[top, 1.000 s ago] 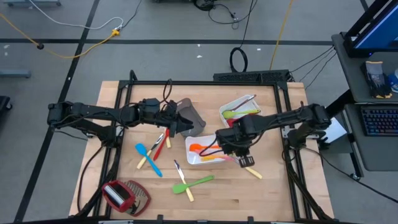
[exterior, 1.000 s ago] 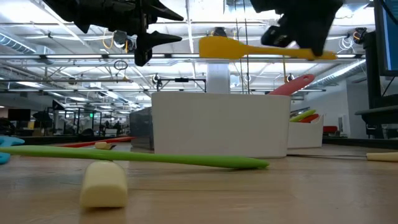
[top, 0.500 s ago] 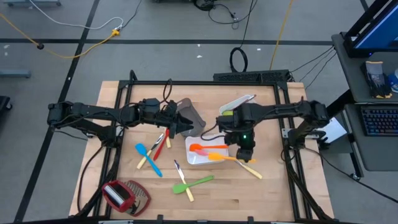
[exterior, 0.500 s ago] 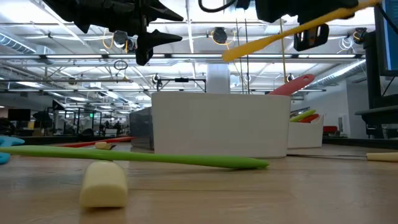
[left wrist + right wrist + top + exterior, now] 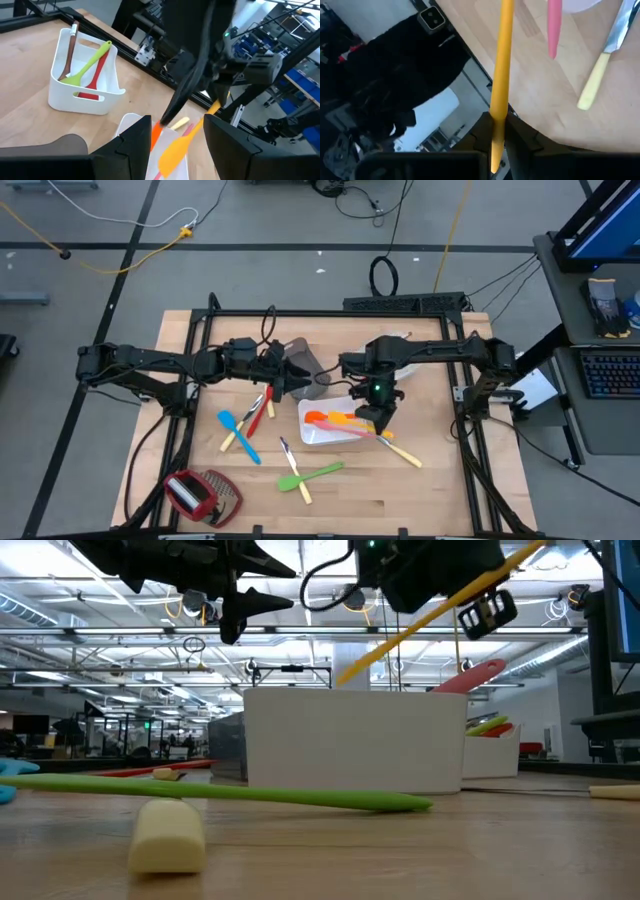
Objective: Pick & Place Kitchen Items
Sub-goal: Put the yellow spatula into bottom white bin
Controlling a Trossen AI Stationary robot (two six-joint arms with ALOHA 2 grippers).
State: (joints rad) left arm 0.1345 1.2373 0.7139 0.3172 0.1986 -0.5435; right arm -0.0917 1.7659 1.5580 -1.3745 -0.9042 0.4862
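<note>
My right gripper is shut on a yellow spatula, which hangs above the near white tray. In that tray lie orange and pink utensils. My left gripper hovers open beside the grey-brown tray, with nothing between its fingers. On the table lie a blue spatula, a red utensil, a green spatula and three pale-handled knives. The far white tray holds green, red and brown utensils. My right gripper pinches the yellow spatula's handle between its two fingers, toward the handle's free end. The fingers slant down from the table's right side. The spatula is lifted clear and tilted, its blade end lowest, just above the near white tray's rim.
A red-and-silver thing with a woven part lies at the near left corner. Bare wood shows along the near edge and at the right of the near tray. Cables and the frame's rails border the far edge.
My right gripper has risen a little and rolled its wrist, still shut on the yellow spatula. The spatula has tipped from level to slanting, its blade end sinking toward the near white tray.
</note>
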